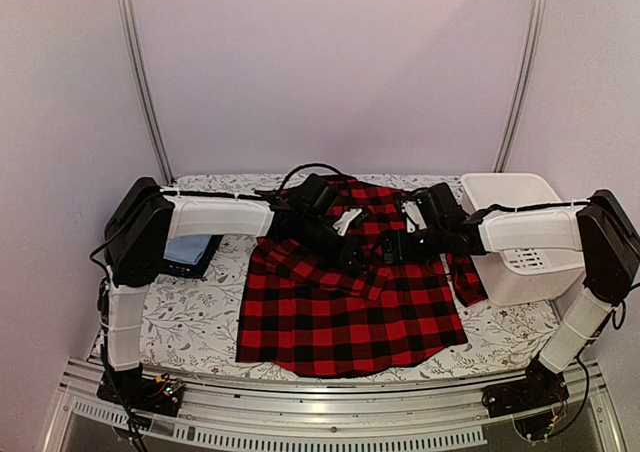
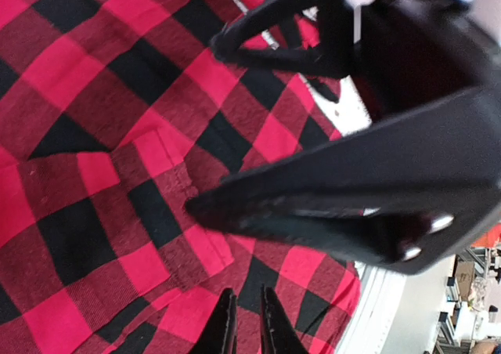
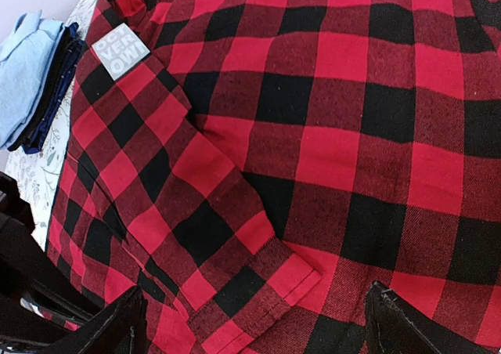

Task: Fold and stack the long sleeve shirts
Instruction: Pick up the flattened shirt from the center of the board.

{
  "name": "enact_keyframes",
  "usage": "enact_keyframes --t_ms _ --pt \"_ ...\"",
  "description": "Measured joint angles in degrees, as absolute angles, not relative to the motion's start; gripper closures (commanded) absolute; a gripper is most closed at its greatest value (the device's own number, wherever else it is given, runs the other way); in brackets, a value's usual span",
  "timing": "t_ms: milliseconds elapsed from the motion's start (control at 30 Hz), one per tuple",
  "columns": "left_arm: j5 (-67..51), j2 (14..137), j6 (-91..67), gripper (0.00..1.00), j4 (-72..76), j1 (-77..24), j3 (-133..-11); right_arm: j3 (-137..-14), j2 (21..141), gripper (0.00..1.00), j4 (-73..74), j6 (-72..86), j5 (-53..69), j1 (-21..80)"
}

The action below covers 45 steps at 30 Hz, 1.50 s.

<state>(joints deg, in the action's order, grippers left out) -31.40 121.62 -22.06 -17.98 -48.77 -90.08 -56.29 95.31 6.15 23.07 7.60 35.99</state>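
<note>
While one flannel (image 1: 350, 312) lies spread, two folded shirts (image 3: 27, 64) sit stacked.

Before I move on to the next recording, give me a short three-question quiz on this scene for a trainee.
1. True or false: the checked flannel shirt lies inside the white basket.
2. Pick one. The right hand is: A) shut on a sleeve; B) open over the flannel; C) out of every view.
3. Short answer: which garment tops the folded pile at the table's left side?

Key:
1. False. It is spread on the table beside the basket.
2. B.
3. The light blue shirt, which lies on a dark navy garment.
</note>
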Motion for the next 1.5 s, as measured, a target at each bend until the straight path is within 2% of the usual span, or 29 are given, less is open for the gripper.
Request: enact_keyframes --t_ms 233,400,500,1033,1500 --pt "-30.74 121.91 -22.35 0.84 -17.37 -48.99 -90.94 -52.86 95.31 0.09 5.41 27.35 11.57 35.99" --pt "-28.69 120.79 -25.06 0.83 -14.92 -47.31 -86.02 -51.55 95.31 0.30 5.04 29.30 13.93 35.99" --pt "-27.94 119.44 -26.57 0.83 -14.46 -45.21 -81.89 -51.59 95.59 0.36 4.19 30.24 15.18 36.01" --pt "-21.52 108.71 -29.50 0.80 -14.04 -41.43 -72.71 -52.77 102.63 0.42 3.81 33.47 15.77 36.01" --pt "-10.92 86.04 -37.67 0.73 -20.40 -38.52 -50.35 -53.32 104.71 0.57 0.67 35.22 17.28 36.01"
